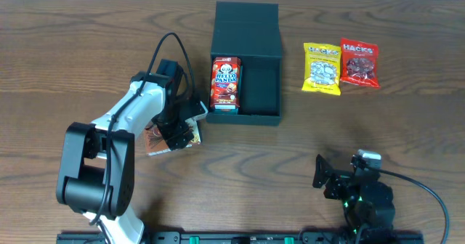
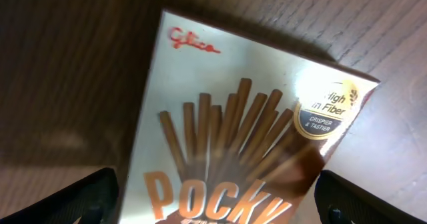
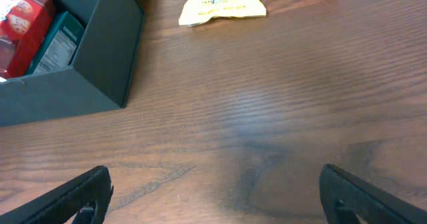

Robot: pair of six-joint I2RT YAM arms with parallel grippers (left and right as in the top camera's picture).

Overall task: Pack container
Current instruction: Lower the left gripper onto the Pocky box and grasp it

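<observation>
While both of my claws stand open, the container [image 1: 261,84] sits at the far middle of the wooden worktop [image 1: 87,41], a dark teal-green, matte, square box with rigid walls, its hinged flap lid thrown back flat on the side away from me. Seen from overhead, a red Hello Panda carton [image 1: 226,84] lies inside against the left wall, over a teal-green box, and the rest of the dark floor is bare. From my right wrist, the same container [image 3: 100,51] shows a plain, sharp-edged near corner, with the red carton [image 3: 23,24] just visible over its rim. My left claw [image 1: 178,128] hangs just off the container's near left corner, jaws spread wide over a Pocky box [image 1: 156,139] lying flat on the wood. In the left wrist view, that Pocky box [image 2: 233,137] fills the frame between my left claw's [image 2: 217,207] two dark fingertips, which stand on either side of it; I cannot tell whether either one touches the card. My right claw [image 1: 330,179] is raised at the near right edge, jaws apart over bare wood, holding nothing. Right of the container lie a yellow Hacks bag [image 1: 322,68] and a red Hacks bag [image 1: 360,64], side by side.
</observation>
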